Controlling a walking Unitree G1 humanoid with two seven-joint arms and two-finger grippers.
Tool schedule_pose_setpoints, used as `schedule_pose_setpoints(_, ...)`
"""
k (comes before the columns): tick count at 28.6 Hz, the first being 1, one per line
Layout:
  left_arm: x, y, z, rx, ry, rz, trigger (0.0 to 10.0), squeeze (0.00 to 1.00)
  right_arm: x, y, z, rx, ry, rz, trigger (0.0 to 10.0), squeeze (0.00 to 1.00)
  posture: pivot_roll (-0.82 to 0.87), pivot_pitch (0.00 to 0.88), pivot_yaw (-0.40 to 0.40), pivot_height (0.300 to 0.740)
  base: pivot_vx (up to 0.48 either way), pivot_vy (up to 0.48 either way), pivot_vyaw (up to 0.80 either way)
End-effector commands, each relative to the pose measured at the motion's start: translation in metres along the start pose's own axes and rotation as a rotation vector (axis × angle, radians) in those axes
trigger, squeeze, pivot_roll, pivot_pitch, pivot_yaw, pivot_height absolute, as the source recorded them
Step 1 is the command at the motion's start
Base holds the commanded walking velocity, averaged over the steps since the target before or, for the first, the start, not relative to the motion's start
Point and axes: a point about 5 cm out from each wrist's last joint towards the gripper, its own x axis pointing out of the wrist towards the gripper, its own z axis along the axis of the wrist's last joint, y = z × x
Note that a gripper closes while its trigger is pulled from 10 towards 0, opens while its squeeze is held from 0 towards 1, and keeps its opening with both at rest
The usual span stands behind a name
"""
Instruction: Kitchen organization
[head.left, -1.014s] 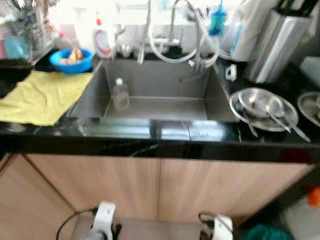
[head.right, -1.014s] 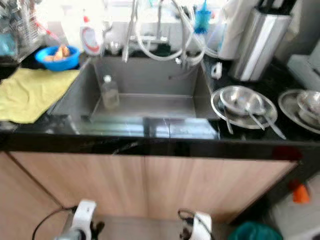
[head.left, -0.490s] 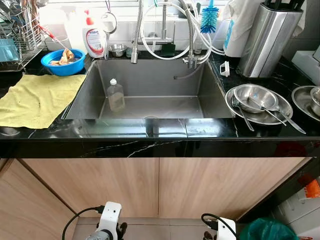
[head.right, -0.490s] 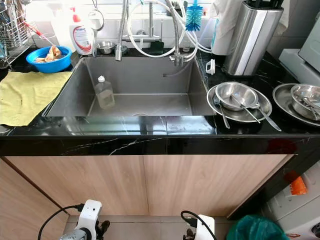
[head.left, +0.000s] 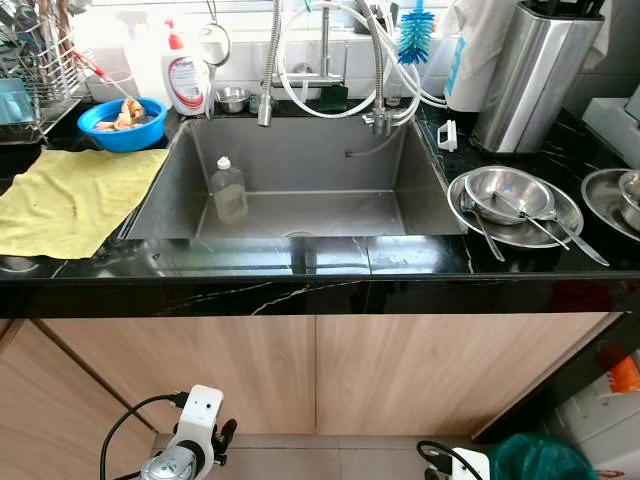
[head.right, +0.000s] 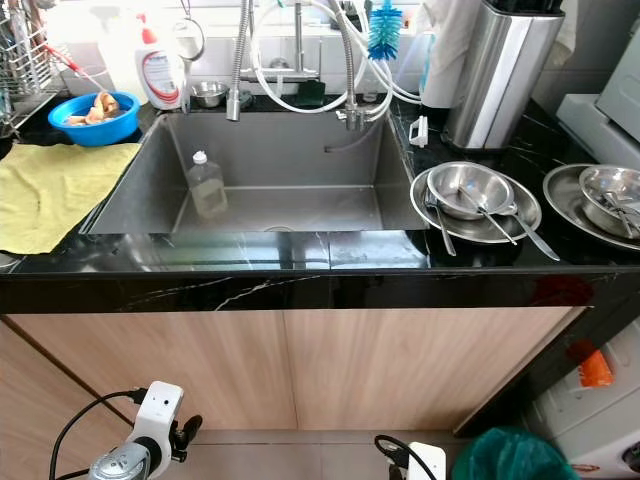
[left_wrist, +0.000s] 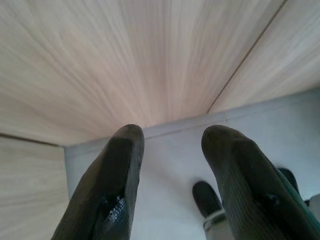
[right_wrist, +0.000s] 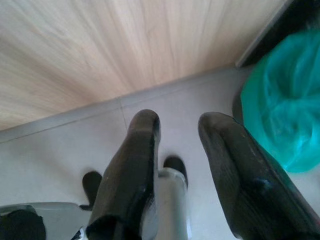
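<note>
We looked down on a deep stainless-steel sink (head.left: 180, 185) set into a glossy black stone counter (head.left: 300, 290), and a small clear plastic bottle with a white cap (head.left: 229, 190) stood upright on the sink floor near its left wall. At the sink's back edge rose a chrome spring-coil faucet with looping white hoses (head.left: 325, 60), with a blue bottle brush (head.left: 415, 40) just beside it. On the counter at the sink's right edge lay a round steel plate holding a steel bowl and spoons (head.left: 515, 200), and behind it, toward the counter's back right corner, stood a brushed-steel knife block (head.left: 535, 80). At the sink's left edge a yellow cloth (head.left: 70, 200) was spread flat, and behind it, near the back edge, sat a blue plastic bowl of scraps (head.left: 125, 120) and a white detergent bottle with a red cap (head.left: 188, 75). Below the counter ran pale wooden cabinet doors (head.right: 290, 370). Our left gripper (left_wrist: 172, 150) hung low before those doors over grey floor, its fingers parted and empty; our right gripper (right_wrist: 177, 130) hung likewise, fingers apart, near a teal plastic bag (right_wrist: 282, 105).
</note>
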Motion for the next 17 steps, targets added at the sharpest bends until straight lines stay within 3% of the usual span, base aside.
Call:
schedule_pose_setpoints(1, -0.001, 0.009, 0.009, 0.002, -0.069, 0.014, 10.0, 0.00, -0.007, -0.028, 0.002, 0.008, -0.062, -0.031, 10.0, 0.00, -0.04, 0.000, 0.025, 0.740, 0.000, 0.000, 0.00)
schedule_pose_setpoints(2, -0.001, 0.012, 0.018, -0.002, -0.123, 0.016, 10.0, 0.00, -0.014, -0.051, 0.005, 0.003, -0.115, -0.050, 10.0, 0.00, -0.05, 0.000, 0.023, 0.740, 0.000, 0.000, 0.00)
schedule_pose_setpoints(5, -0.001, 0.014, 0.034, 0.004, -0.212, 0.009, 10.0, 0.00, -0.018, -0.064, 0.014, -0.023, -0.187, -0.067, 10.0, 0.00, -0.05, 0.000, 0.020, 0.740, 0.000, 0.000, 0.00)
schedule_pose_setpoints(7, -0.001, 0.014, 0.041, 0.011, -0.252, 0.007, 10.0, 0.00, -0.018, -0.066, 0.025, -0.033, -0.256, -0.073, 10.0, 0.00, -0.05, 0.000, 0.019, 0.740, 0.000, 0.000, 0.00)
schedule_pose_setpoints(9, -0.005, 0.014, 0.052, 0.012, -0.318, 0.022, 10.0, 0.00, -0.021, -0.064, 0.063, -0.053, -0.444, -0.077, 10.0, 0.00, -0.05, 0.000, 0.012, 0.740, 0.000, 0.000, 0.00)
schedule_pose_setpoints(13, -0.008, 0.013, 0.057, 0.007, -0.350, 0.026, 10.0, 0.00, -0.026, -0.061, 0.075, -0.059, -0.510, -0.070, 10.0, 0.00, -0.06, 0.000, 0.009, 0.740, 0.000, 0.000, 0.00)
schedule_pose_setpoints(17, -0.019, 0.013, 0.068, 0.004, -0.416, 0.060, 10.0, 0.00, -0.043, -0.052, 0.100, -0.108, -0.642, -0.072, 10.0, 0.00, -0.06, 0.000, 0.010, 0.740, 0.000, 0.000, 0.00)
